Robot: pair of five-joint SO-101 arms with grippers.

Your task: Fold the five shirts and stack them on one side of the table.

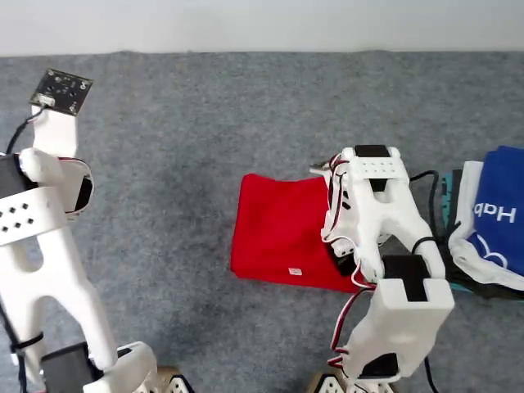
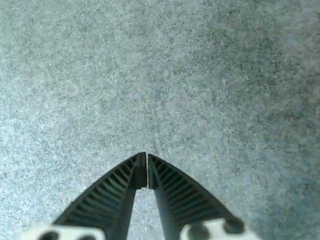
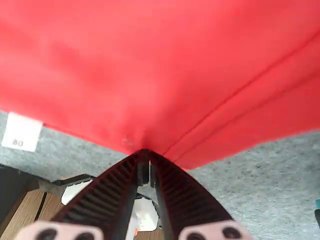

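The right fingers (image 3: 111, 194) are seemingly pinching an edge of the red shirt (image 1: 278, 229); the left fingers (image 2: 112, 192) are hovering clenched and empty over the grey table (image 1: 205, 123).

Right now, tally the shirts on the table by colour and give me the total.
red folded cloth shirt: 1
blue printed cloth shirt: 1
white cloth shirt: 1
black cloth shirt: 1
teal cloth layer: 1
Total: 5 told apart; any more beneath them are hidden.
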